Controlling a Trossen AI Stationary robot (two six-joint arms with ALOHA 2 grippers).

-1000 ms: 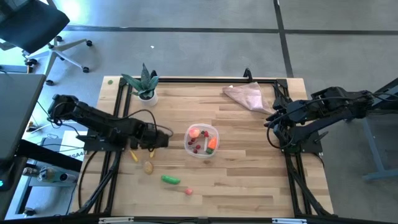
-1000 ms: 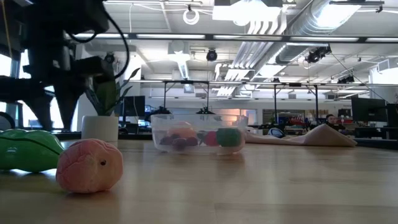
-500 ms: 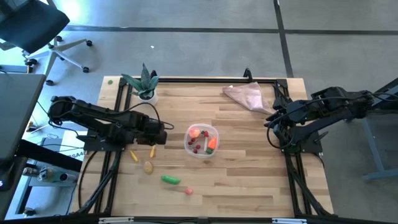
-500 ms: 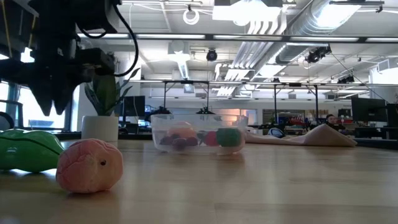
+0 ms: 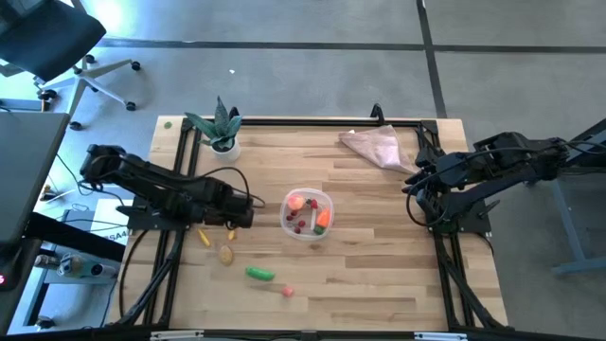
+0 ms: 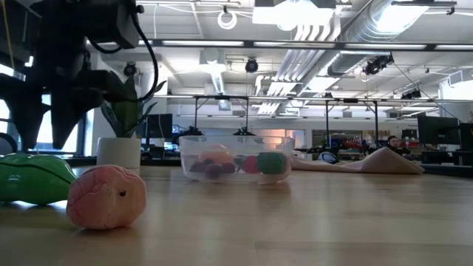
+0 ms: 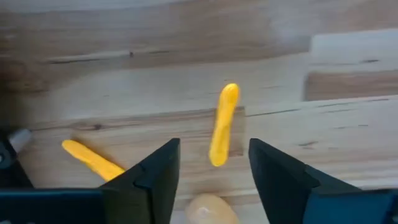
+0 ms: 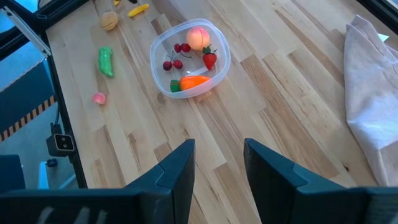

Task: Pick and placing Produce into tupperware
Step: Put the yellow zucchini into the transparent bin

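Observation:
My left gripper (image 7: 214, 168) points down, open, over the table's left part (image 5: 233, 218). A yellow produce piece (image 7: 222, 124) lies flat on the wood below the gap, and the fingers stand clear of it. Nearby lie a second yellow piece (image 7: 93, 160) and a beige potato (image 7: 211, 208). A green pod (image 5: 259, 274) and a pink round piece (image 5: 287, 291) lie nearer the front edge. The clear tupperware (image 5: 329, 202) at the table's middle holds a carrot, a peach-coloured piece and small red bits. My right gripper (image 8: 217, 162) waits open, high over the right side.
A leafy plant in a white pot (image 5: 222, 133) stands at the far left. A pinkish cloth (image 5: 377, 147) lies at the far right. A black frame rail (image 5: 303, 121) runs along the table's edges. Bare wood lies between the tupperware and my right arm.
My left gripper has opened its fingers wider in the last half second. It has stayed over the yellow piece by the table's left side and has tipped to point more straight down.

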